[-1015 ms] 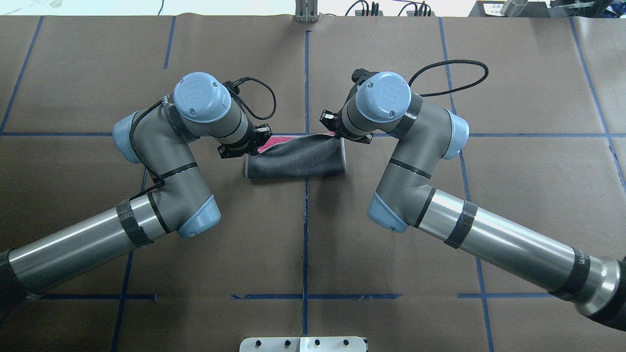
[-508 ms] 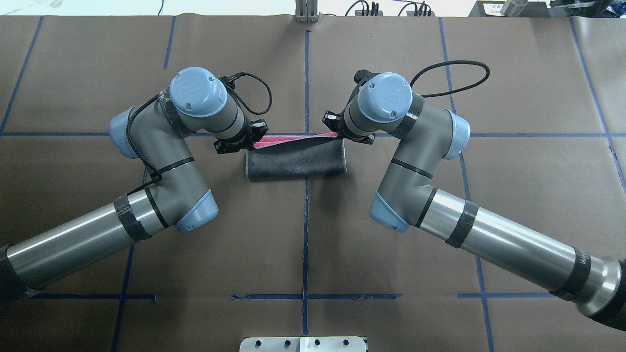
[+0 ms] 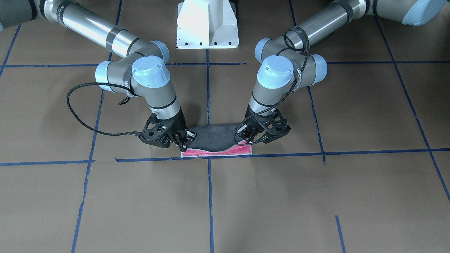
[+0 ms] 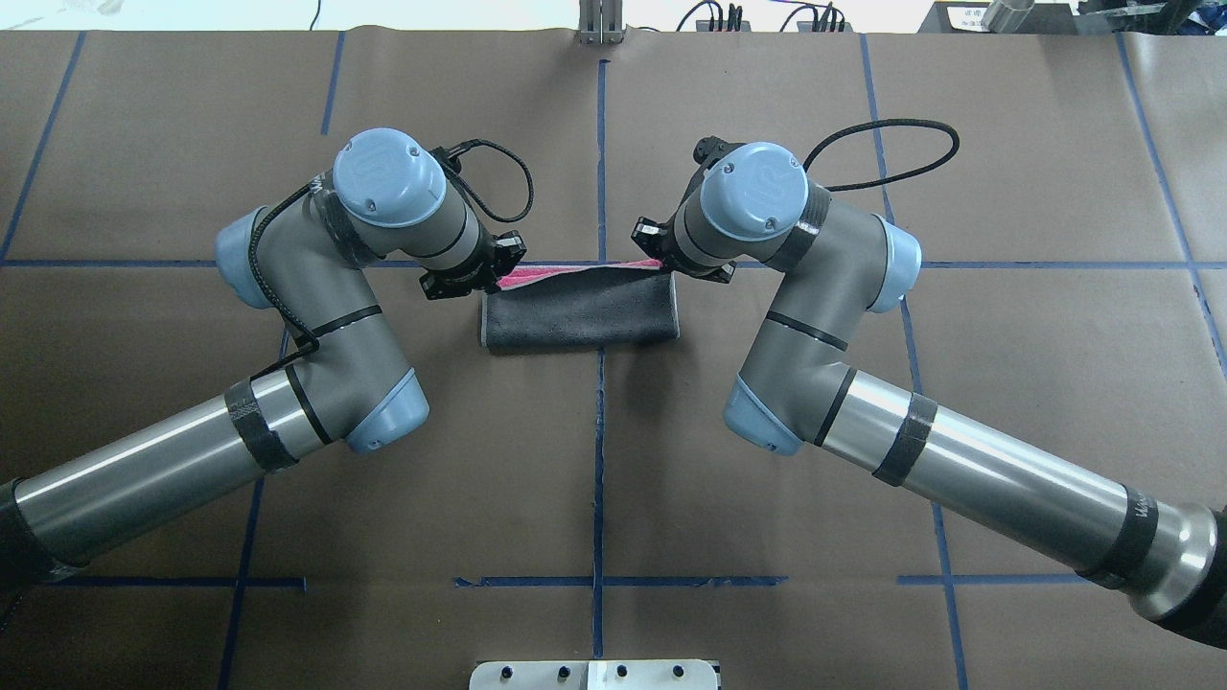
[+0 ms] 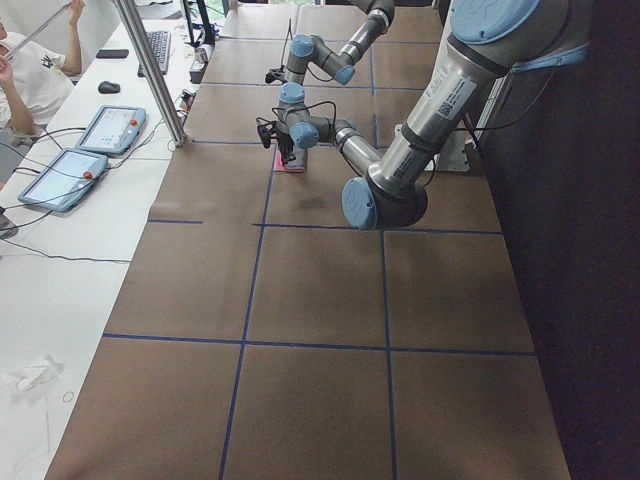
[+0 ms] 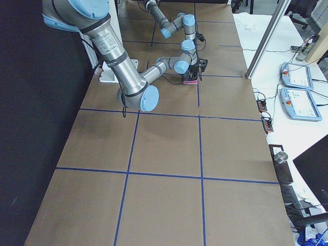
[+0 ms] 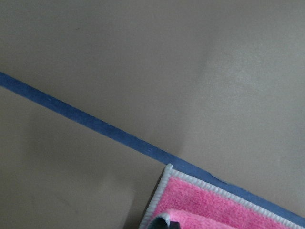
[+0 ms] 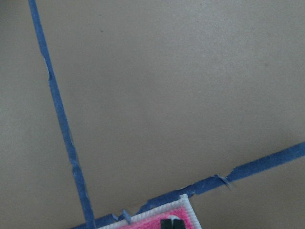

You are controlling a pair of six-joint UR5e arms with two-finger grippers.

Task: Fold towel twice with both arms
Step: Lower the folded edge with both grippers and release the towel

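The towel (image 4: 580, 316) lies folded at the table's middle, dark grey face up, with a thin pink strip (image 3: 218, 152) along its far edge. My left gripper (image 4: 494, 273) is at the towel's far left corner and looks shut on the top layer's corner. My right gripper (image 4: 664, 264) is at the far right corner and is likewise shut on it. Both hold the layer low over the pink edge. In the front-facing view the left gripper (image 3: 246, 140) is on the right and the right gripper (image 3: 184, 142) on the left. Both wrist views show a pink corner (image 7: 209, 205) with its whitish border (image 8: 188, 210).
Blue tape lines (image 4: 601, 460) cross the brown table cover. The white pedestal base (image 3: 207, 24) stands behind the towel on the robot's side. A metal post (image 4: 600, 24) stands at the far edge. Operator tablets (image 5: 100, 130) lie on a side desk.
The left gripper has moved a little farther from the robot with its corner. The grey top layer has dropped flatter and the pink strip has become longer. The right arm has barely moved.
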